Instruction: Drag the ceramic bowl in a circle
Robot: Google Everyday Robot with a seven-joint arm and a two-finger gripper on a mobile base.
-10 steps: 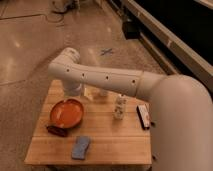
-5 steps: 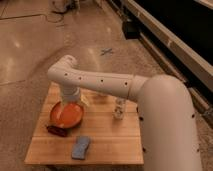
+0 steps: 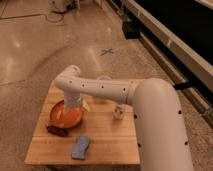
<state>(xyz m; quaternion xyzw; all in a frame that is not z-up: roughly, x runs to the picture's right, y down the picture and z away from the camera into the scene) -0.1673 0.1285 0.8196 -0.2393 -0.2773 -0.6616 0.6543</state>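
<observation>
The ceramic bowl (image 3: pixel 64 117), wide and glossy orange with a darker rim, sits on the left part of the wooden table (image 3: pixel 110 145). My white arm reaches in from the right and bends down at the wrist over the bowl. The gripper (image 3: pixel 73 107) hangs at the bowl's far right rim and is mostly hidden behind the wrist. Its jaws stand wide apart. I cannot see whether it touches the bowl.
A small dark red-brown flat object (image 3: pixel 56 131) lies against the bowl's front edge. A blue sponge (image 3: pixel 81 147) lies near the front edge. A small white container (image 3: pixel 118 112) stands at the middle right. The polished floor carries a blue tape cross (image 3: pixel 106 51).
The arm has lowered almost straight down to the bowl's rim. The bowl has stayed in about the same place.
</observation>
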